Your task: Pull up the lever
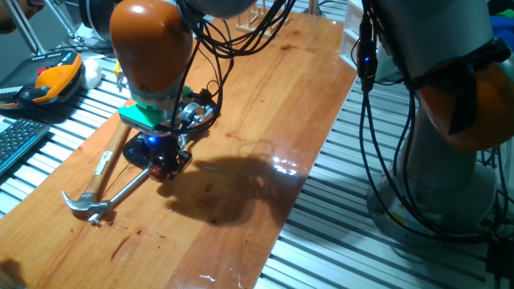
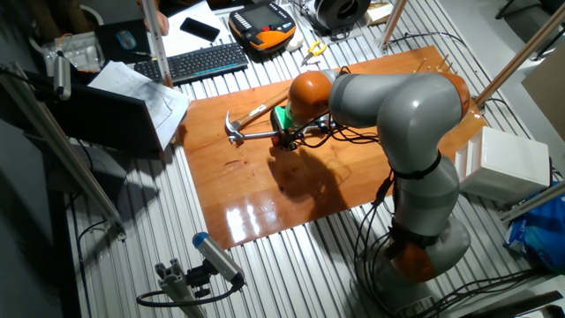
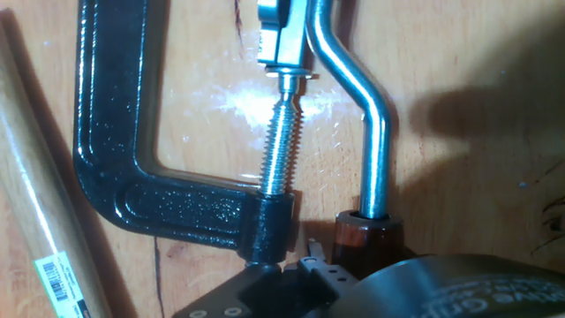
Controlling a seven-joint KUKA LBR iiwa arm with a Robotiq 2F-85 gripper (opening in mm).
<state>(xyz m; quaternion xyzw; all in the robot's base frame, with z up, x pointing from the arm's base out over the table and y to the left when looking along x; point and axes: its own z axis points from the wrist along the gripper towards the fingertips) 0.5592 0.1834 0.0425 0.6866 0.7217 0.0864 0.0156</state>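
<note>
The hand view looks down on a black C-shaped clamp (image 3: 132, 185) lying flat on the wooden table, its threaded screw (image 3: 281, 132) running through the frame. The lever (image 3: 371, 132) is the bent silver arm to the right of the screw. Its reddish-brown tip (image 3: 366, 234) sits at the bottom, right against the dark finger parts (image 3: 265, 287) of my gripper. In one fixed view my gripper (image 1: 165, 160) is low over the clamp, almost touching the table. The fingers are mostly hidden, so whether they hold the tip is unclear.
A claw hammer with a wooden handle (image 1: 112, 156) and steel head (image 1: 80, 205) lies just left of the clamp, and a long steel rod (image 1: 120, 191) points toward it. A keyboard (image 2: 203, 62) and orange pendant (image 2: 263, 22) lie beyond the board.
</note>
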